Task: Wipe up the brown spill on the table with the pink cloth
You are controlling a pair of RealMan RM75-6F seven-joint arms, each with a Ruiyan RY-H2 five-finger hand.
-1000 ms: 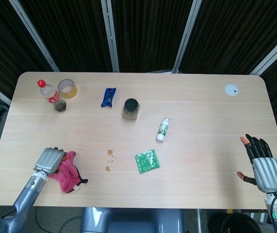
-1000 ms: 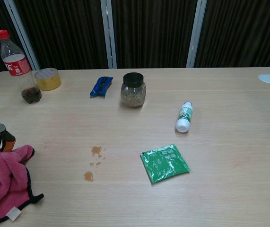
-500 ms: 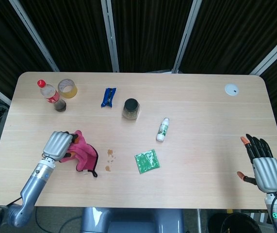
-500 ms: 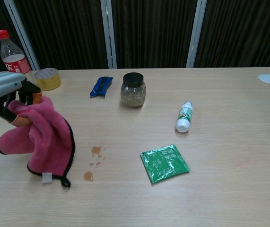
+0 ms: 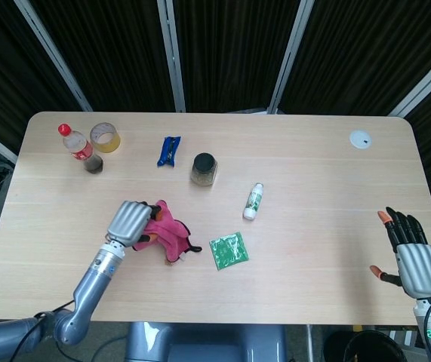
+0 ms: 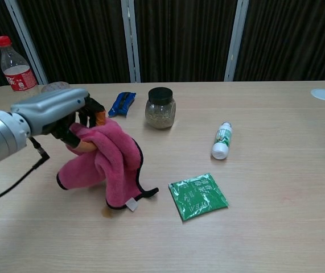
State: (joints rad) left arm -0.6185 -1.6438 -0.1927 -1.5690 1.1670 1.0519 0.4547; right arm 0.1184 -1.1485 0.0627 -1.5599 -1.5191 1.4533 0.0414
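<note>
My left hand [image 5: 130, 222] [image 6: 60, 112] grips the pink cloth [image 5: 168, 232] [image 6: 106, 161], which hangs bunched from its fingers with its lower edge touching the table. The cloth covers most of the brown spill; only a small brown spot [image 6: 106, 213] shows under its lower edge in the chest view. My right hand [image 5: 413, 256] is open near the table's front right corner, fingers spread, holding nothing.
A green packet [image 5: 229, 250] [image 6: 197, 196] lies just right of the cloth. Behind stand a dark-lidded jar [image 5: 204, 169], a small white bottle [image 5: 253, 201] lying down, a blue wrapper [image 5: 169, 151], a cola bottle [image 5: 81, 148] and a tape roll [image 5: 105, 137]. A white disc [image 5: 360, 139] sits far right.
My left hand has carried the pink cloth rightward from the table's front left and now has it over the spill. The right hand has barely moved.
</note>
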